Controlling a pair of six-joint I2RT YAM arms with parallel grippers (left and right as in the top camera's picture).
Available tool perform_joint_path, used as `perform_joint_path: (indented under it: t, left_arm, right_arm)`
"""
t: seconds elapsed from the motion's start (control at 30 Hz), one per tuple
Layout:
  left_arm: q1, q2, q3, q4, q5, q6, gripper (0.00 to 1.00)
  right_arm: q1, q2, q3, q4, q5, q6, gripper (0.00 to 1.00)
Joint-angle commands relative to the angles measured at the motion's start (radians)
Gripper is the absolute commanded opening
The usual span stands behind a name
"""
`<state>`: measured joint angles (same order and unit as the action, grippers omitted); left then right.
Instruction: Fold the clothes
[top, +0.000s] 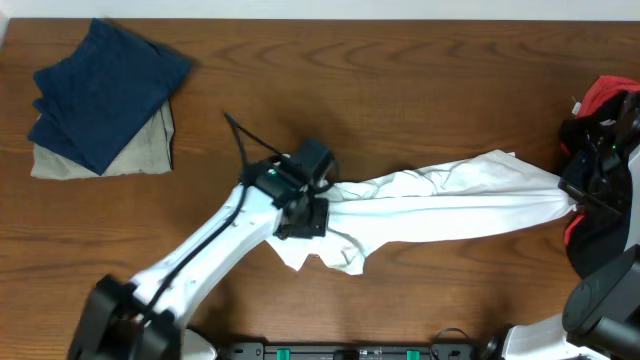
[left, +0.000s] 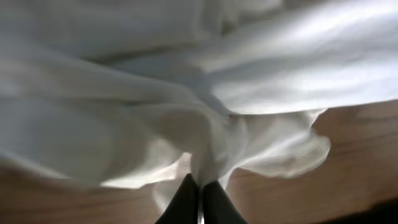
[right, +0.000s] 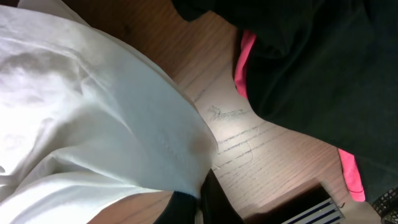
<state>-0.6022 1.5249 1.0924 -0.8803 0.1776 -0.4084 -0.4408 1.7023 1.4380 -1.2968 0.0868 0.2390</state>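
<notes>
**A:** Where's the white T-shirt (top: 450, 195)?

**B:** Pulled into a long rope across the wooden table (top: 400, 70), right of centre, between the arms. The left gripper (left: 199, 198) is pinched tight on a bunched end. The right gripper (right: 198, 202) is clamped on the other end, possibly a hem, though folds hide it.

**A:** How will it handle?

**B:** Light, limp, quick to sag and twist — best taken at corners or shoulder seams. Room's fair: navy garment (top: 105, 90) stacked on a beige one (top: 150, 150) far left, and a dark pile (top: 600, 130) crowding the right edge.
</notes>
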Motion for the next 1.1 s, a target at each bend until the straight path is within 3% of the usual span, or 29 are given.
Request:
perform_joint_path:
  t: [0.0,0.17,0.37,0.53,0.87,1.07]
  left_arm:
    - [0.005,-0.116,0.067,-0.009,-0.128,0.036,0.06]
    - [0.071,-0.283,0.146,-0.008,-0.145,0.042,0.06]
    - [0.204,-0.43,0.262,-0.008,-0.145,0.042,0.06]
    - [0.308,-0.523,0.372,0.008,-0.145,0.057,0.06]
    - [0.436,-0.574,0.557,0.056,-0.144,0.069,0.06]
    - [0.438,-0.551,0.684,-0.056,-0.122,0.147,0.06]
  right_arm:
    - [0.002,-0.009,0.013,-0.009,0.003,-0.014,0.01]
    - [0.002,-0.009,0.02,-0.005,-0.201,-0.125,0.01]
    - [0.002,-0.01,0.089,-0.058,-0.223,-0.153,0.01]
    - [0.002,-0.01,0.262,-0.17,-0.231,-0.163,0.01]
    - [0.002,-0.011,0.697,-0.402,-0.286,-0.193,0.01]
    - [0.002,-0.114,0.777,-0.401,-0.284,-0.192,0.01]
